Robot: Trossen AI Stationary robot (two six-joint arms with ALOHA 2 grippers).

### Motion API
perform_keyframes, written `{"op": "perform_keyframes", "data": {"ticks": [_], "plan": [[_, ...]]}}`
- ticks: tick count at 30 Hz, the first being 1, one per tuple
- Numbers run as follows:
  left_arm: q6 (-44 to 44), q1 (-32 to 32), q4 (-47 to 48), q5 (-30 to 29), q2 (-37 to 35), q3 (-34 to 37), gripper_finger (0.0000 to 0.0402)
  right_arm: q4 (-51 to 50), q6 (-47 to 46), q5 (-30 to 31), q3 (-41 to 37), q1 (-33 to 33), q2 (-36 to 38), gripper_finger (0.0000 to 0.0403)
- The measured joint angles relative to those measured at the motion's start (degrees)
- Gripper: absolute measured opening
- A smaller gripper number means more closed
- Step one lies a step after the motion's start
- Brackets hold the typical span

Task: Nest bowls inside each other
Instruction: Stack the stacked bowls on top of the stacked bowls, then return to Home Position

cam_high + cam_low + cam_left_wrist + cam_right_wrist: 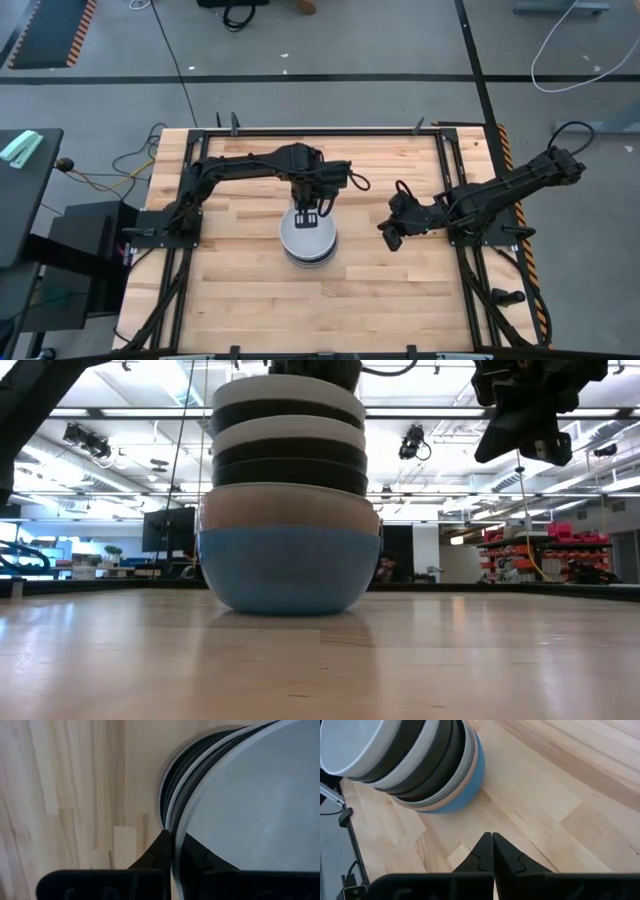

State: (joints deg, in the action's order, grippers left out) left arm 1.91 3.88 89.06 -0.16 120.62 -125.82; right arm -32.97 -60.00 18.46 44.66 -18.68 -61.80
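Note:
The bowls stand nested in one stack (307, 240) at the table's middle, the blue bowl (285, 572) at the bottom resting on the wood. Above it come a salmon-pink one, then grey, black and white ones (288, 435). The right wrist view shows the stack (410, 765) from the side. My left gripper (307, 214) is above the stack's far side, shut on the top pale bowl (250, 805). My right gripper (390, 237) hangs shut in the air to the right of the stack (520, 425), touching nothing (492, 842). My left gripper holds the top bowl by its rim (173, 832) on the stack's far side. One finger (197, 855) is inside the bowl and the other (157, 851) outside, coming from above and pointing down. The bowl sits nested in the stack, level.
Bare wooden tabletop lies all round the stack, bounded by a black metal frame (455, 180). The arm bases stand at the left (165, 225) and right (490, 225) edges. Cables lie on the floor beyond the table.

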Motion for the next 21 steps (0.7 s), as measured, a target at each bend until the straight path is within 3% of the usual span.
{"op": "perform_keyframes", "data": {"ticks": [5,10,15,21], "plan": [[0.0,0.5,-1.8,0.0,0.0,-0.1,0.0019,0.0,0.1,0.0,0.0,0.0,0.0,0.0000],[-0.2,0.4,-5.6,0.1,-0.2,-0.3,0.0061,0.0,0.1,0.0,0.0,0.0,0.0,0.0007],[-1.3,0.4,-5.4,0.1,-0.4,-3.2,0.0096,0.0,0.1,0.0,0.0,0.0,0.0,0.0019],[-1.3,-0.1,-5.5,0.1,-0.4,-8.3,0.0104,0.5,0.7,0.0,0.0,0.0,0.0,0.0019]]}}
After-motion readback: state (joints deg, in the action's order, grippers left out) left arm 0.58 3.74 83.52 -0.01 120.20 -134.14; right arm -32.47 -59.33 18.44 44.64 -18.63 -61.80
